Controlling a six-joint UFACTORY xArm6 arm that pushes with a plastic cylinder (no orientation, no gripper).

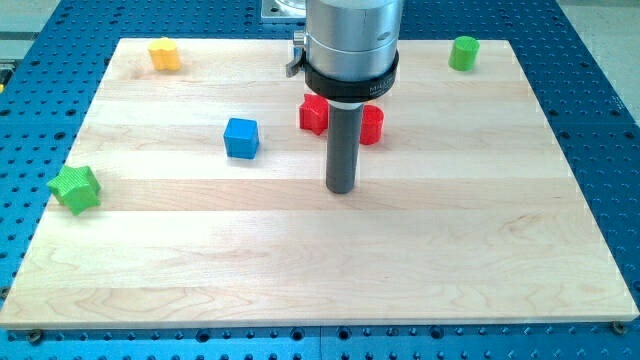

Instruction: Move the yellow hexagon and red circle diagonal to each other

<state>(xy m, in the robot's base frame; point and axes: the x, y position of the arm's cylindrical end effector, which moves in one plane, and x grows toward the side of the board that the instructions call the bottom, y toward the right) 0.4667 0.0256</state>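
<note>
My tip [341, 189] rests on the wooden surface [320, 260], just below two red blocks: one [314, 114] left of the rod, the other [372, 124] right, partly hidden. The yellow hexagon [164, 54] sits well apart at the top-left corner. There is no gripper, so nothing is grasped.

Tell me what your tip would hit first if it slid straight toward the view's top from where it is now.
Probably a red block. My tip sits just below two red blocks, which flank the rod. Their inner edges are hidden behind the rod, so I cannot tell whether it would clip one or slip between them.
</note>
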